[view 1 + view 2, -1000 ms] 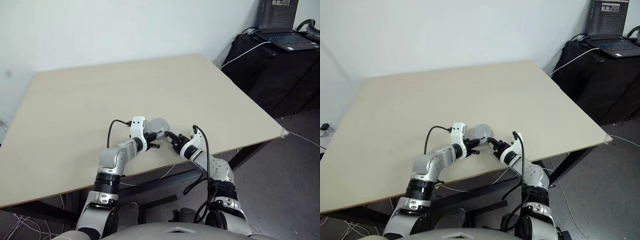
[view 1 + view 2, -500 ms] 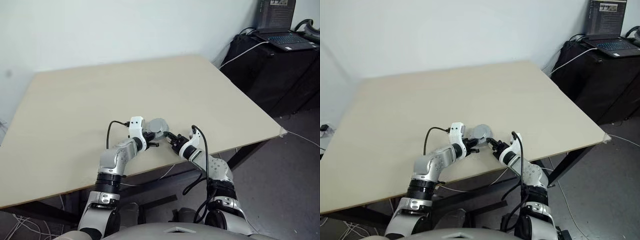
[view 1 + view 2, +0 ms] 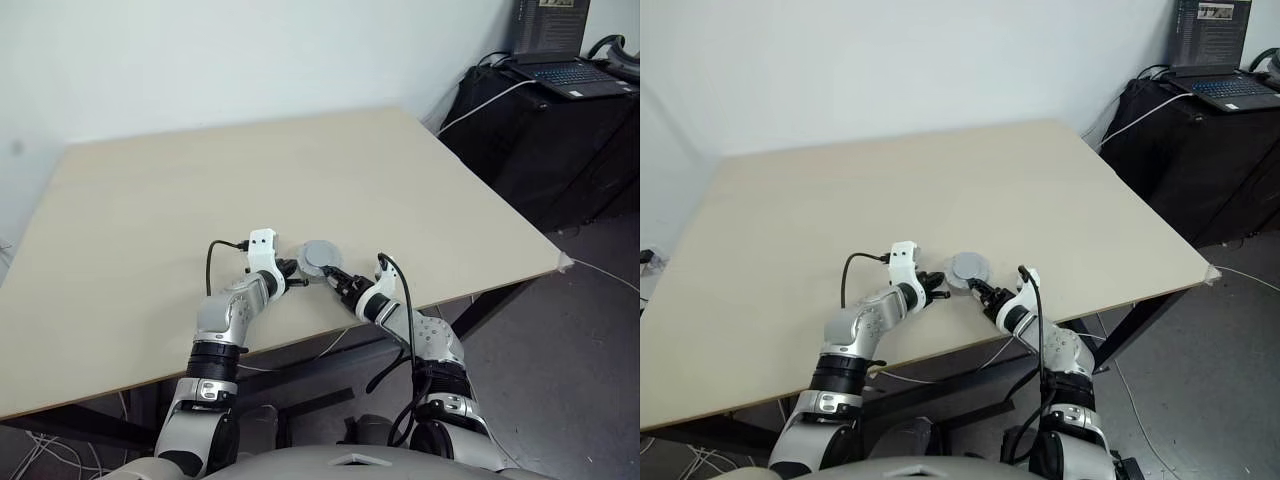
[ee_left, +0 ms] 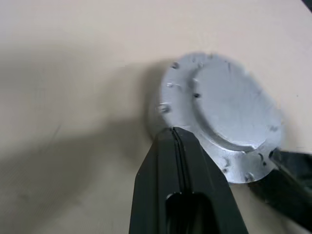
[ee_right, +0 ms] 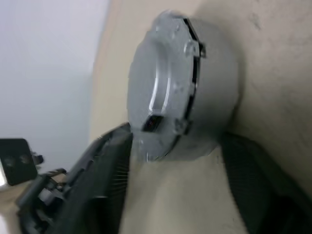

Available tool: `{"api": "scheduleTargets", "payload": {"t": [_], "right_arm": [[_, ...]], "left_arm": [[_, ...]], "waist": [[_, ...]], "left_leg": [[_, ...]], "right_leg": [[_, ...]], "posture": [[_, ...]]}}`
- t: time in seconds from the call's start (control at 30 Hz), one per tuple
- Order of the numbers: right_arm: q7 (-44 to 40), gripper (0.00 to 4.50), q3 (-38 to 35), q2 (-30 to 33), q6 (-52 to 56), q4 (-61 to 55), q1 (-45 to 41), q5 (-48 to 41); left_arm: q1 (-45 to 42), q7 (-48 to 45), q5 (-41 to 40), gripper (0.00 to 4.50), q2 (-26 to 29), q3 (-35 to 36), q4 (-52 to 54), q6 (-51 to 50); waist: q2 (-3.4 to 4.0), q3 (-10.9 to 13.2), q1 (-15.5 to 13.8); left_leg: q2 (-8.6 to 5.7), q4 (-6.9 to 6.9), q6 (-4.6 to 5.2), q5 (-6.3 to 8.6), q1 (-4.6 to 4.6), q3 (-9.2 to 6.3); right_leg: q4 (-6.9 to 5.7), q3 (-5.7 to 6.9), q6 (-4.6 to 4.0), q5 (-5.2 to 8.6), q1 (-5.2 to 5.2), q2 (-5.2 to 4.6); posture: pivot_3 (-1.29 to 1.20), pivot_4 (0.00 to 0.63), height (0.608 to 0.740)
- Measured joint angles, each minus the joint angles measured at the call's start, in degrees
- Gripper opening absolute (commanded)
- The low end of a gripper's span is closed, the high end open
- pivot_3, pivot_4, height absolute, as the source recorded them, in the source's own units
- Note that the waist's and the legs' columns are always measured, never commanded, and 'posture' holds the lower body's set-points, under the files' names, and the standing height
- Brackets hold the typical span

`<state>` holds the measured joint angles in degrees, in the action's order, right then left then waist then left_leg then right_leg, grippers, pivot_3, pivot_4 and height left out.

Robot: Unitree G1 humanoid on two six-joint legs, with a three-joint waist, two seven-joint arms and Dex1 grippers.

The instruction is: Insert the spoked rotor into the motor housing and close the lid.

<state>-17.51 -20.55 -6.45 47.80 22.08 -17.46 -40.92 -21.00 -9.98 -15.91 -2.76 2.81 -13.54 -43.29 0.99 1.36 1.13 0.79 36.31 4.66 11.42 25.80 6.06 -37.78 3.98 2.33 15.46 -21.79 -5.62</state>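
The pale-grey lid (image 4: pixel 224 107) sits on the round grey motor housing (image 5: pixel 214 68), which rests on the table near its front edge (image 3: pixel 320 257). The spoked rotor is hidden. My left gripper (image 4: pixel 175 132) is shut, and its tip touches the lid's flanged rim from the left. My right gripper (image 5: pixel 175 144) is open. Its two black fingers (image 5: pixel 97 185) stand on either side of the housing, apart from it, on the housing's near right side (image 3: pixel 336 281).
The beige table (image 3: pixel 200 190) spreads wide to the left and behind the housing. Its front edge runs just under my wrists. A black stand with a laptop (image 3: pixel 565 75) is off the table's far right corner.
My right gripper has opened and let go of the lidded housing, which now lies flat on the table. The left gripper has shifted a little to the left, staying shut.
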Motion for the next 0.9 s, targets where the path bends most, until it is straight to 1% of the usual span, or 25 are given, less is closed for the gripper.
{"api": "scheduleTargets", "payload": {"t": [0.07, 0.67, 0.9], "right_arm": [[-0.20, 4.32, 0.31, 0.05, 0.37, -0.67, -0.03, -0.23], [1.22, 4.32, -0.11, 0.07, -0.72, -1.03, 0.42, -2.40], [1.25, 4.32, -0.01, 0.08, -0.98, -0.91, 0.40, -2.52]], "left_arm": [[0.02, -0.02, -0.01, 0.00, 0.00, 0.00, -0.06, -0.01], [0.05, -0.85, -0.25, 0.00, 0.10, -0.09, -0.05, 0.08], [0.11, -1.74, -1.04, 0.00, 0.40, 1.11, 0.21, 2.71]], "waist": [[-0.02, -0.01, 0.02], [-0.06, -0.02, -0.43], [-0.06, -0.02, -0.41]], "left_leg": [[0.00, -0.01, 0.00, 0.00, -0.01, 0.00], [-0.06, -0.07, 0.00, 0.00, 0.00, 0.01], [-0.06, -0.09, 0.00, 0.00, -0.01, 0.01]], "right_leg": [[0.00, -0.01, -0.01, 0.01, 0.00, 0.00], [0.04, -0.04, 0.02, -0.03, -0.03, -0.07], [0.04, -0.04, 0.02, -0.03, -0.04, -0.07]], "posture": [[0.00, 0.000, 0.740], [0.00, 0.000, 0.740], [0.00, 0.000, 0.740]]}}
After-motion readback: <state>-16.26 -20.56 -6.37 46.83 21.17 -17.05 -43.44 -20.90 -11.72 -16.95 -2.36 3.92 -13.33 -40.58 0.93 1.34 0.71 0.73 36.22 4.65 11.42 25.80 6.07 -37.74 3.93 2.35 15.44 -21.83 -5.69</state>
